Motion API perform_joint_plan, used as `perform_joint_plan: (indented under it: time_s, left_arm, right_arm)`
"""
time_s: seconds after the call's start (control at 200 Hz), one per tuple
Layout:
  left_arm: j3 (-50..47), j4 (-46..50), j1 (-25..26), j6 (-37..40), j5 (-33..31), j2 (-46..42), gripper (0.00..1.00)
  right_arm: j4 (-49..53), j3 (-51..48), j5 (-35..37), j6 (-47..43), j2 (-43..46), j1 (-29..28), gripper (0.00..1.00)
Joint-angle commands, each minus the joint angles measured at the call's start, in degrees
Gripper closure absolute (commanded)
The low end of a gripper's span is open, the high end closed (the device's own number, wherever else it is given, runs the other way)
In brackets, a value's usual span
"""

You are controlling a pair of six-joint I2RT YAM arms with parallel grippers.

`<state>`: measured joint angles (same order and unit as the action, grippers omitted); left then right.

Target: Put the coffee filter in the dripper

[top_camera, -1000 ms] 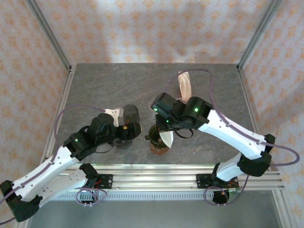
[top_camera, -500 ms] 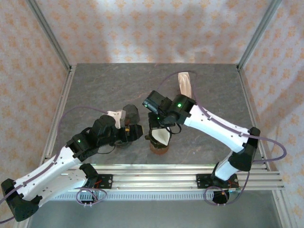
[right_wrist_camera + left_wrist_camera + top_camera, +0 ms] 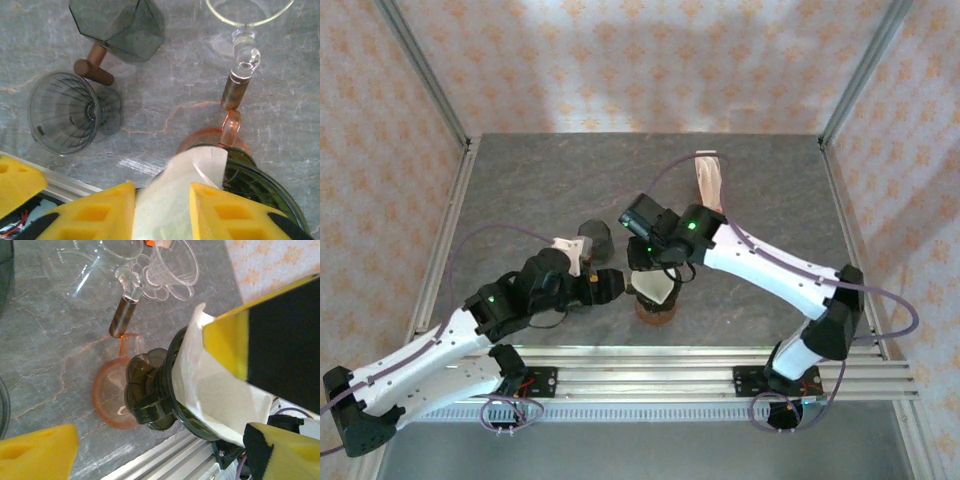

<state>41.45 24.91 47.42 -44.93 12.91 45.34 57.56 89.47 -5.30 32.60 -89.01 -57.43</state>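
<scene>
Plainly, the coffee filter (image 3: 175, 175) sits partway in the dripper (image 3: 150, 390), one edge proud; paper clinging to a lifting claw could drag it out. The right claw (image 3: 162, 189) points down over it, pads (image 3: 220, 210) flanking the paper; pinching or loose, I cannot tell. The left claw (image 3: 607, 285), spread, reaches beside the dripper.

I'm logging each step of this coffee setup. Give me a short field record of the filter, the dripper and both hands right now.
filter: white paper, sitting in the dripper, top edge above the rim
dripper: dark, standing on an orange cup
right hand: over the dripper, fingers parted, filter between them
left hand: open, beside the dripper, gripping nothing
nearby: grey ribbed dripper, apart from the cup
</scene>
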Motion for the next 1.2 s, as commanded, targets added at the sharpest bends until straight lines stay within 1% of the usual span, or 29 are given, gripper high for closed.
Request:
perform_joint_plan:
  time_s: [0.0, 0.08, 0.135, 0.21, 0.27, 0.48, 0.571, 0.676, 0.801, 0.886, 0.941, 1.031, 1.096, 1.196]
  left_arm:
    - [3.37, -0.15, 2.44, 0.95, -4.94, 1.23, 0.20]
    - [4.75, -0.36, 3.91, 1.46, -6.47, 2.94, 0.29]
    - [5.53, -0.30, 4.78, 1.77, -7.54, 4.28, 0.32]
    - [6.07, -0.72, 5.59, 2.24, -7.90, 5.89, 0.33]
    - [6.40, -0.96, 5.91, 2.38, -8.03, 7.19, 0.33]
    - [7.41, -1.63, 6.19, 2.30, -8.18, 10.35, 0.39]
    - [7.45, -1.95, 6.14, 2.30, -8.37, 10.44, 0.39]
    - [7.43, -1.95, 6.12, 2.34, -8.45, 10.73, 0.39]
    - [7.51, -1.83, 6.17, 2.50, -8.50, 11.04, 0.39]
    - [7.67, -1.89, 6.16, 2.65, -8.44, 11.26, 0.39]
    - [7.88, -1.78, 6.15, 2.73, -8.38, 11.41, 0.40]
    - [8.12, -1.87, 6.14, 2.74, -8.25, 11.35, 0.40]
    - [8.03, -2.22, 6.14, 2.58, -8.24, 11.26, 0.38]
    - [7.86, -2.73, 6.18, 2.49, -8.18, 11.35, 0.33]
  right_arm:
    - [-3.51, -1.83, 4.16, 0.66, 6.92, 0.31, 0.60]
    - [-5.19, -3.96, 4.89, 0.97, 10.18, 0.23, 0.58]
    - [-5.48, -5.70, 6.31, 1.60, 12.44, 0.21, 0.56]
    - [-7.05, -9.29, 7.94, 2.59, 15.95, 0.17, 0.53]
    - [-7.69, -11.82, 7.92, 3.04, 17.76, 0.12, 0.51]
    - [-7.33, -15.23, 5.40, 2.35, 17.98, -1.02, 0.51]
    - [-7.41, -15.38, 5.83, 2.08, 17.92, -1.93, 0.55]
    - [-6.47, -15.30, 7.03, 2.25, 17.39, -2.54, 0.63]
    - [-6.06, -15.48, 7.41, 2.18, 16.51, -3.20, 0.65]
    - [-5.64, -15.40, 7.98, 2.40, 15.86, -3.54, 0.70]
    - [-5.02, -15.39, 8.98, 2.53, 15.69, -3.78, 0.76]
    - [-4.33, -15.56, 10.97, 2.69, 15.80, -4.07, 0.91]
    - [-4.30, -15.64, 12.63, 2.47, 15.85, -4.56, 1.00]
    - [-3.55, -15.57, 16.39, 1.86, 15.08, -5.04, 1.00]
